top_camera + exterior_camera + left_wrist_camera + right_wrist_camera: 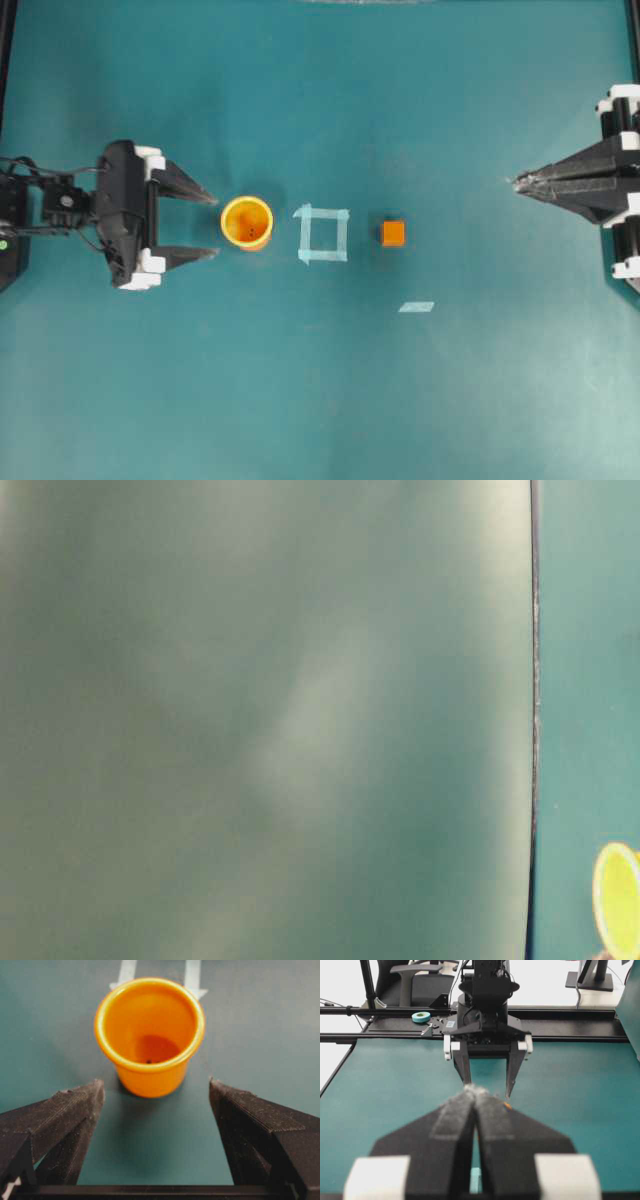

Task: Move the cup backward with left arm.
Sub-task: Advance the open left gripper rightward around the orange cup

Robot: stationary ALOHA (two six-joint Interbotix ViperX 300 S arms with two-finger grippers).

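- Step: approach. Left gripper, left of centre in the overhead frame, jaws spread wide, grasping nothing.
- Cup: upright just ahead of the fingertips, not yet between them, left of the tape square.
- Next move, judged: advance until the fingers flank the cup, then clench.
- Cup contents: none apparent, bar 1 dark speck.
- Right gripper: clenched, at the right edge.
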